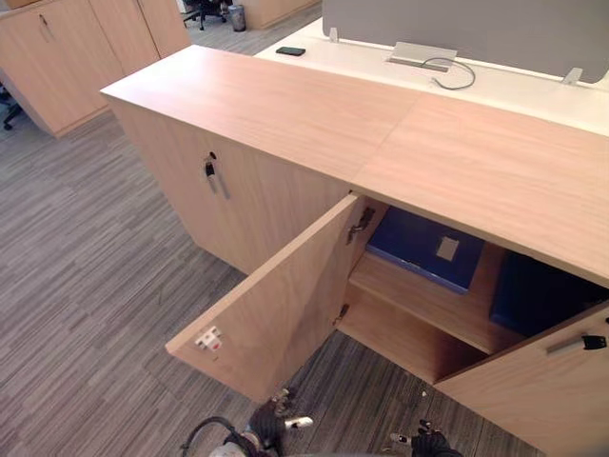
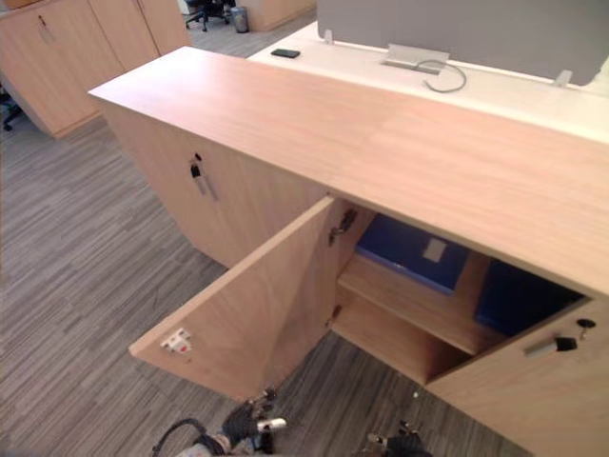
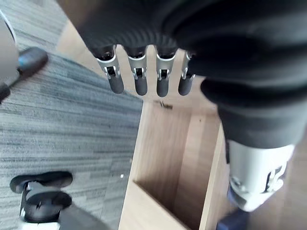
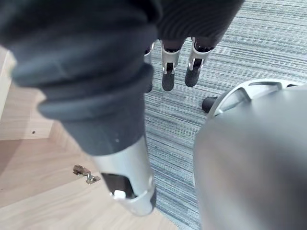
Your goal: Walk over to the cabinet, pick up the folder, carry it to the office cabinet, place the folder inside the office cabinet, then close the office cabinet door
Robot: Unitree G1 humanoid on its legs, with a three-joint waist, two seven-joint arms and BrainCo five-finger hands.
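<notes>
Blue folder (image 1: 419, 249) lies inside the open office cabinet (image 1: 285, 114) — pale label (image 1: 447, 248) unreadable.

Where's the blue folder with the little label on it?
In the left eye view, the blue folder lies flat on the upper shelf inside the open cabinet, right of the open door, beside another blue item.

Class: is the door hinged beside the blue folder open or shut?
Open: the door stands angled out over the carpet, baring the shelf and blue folder.
</notes>
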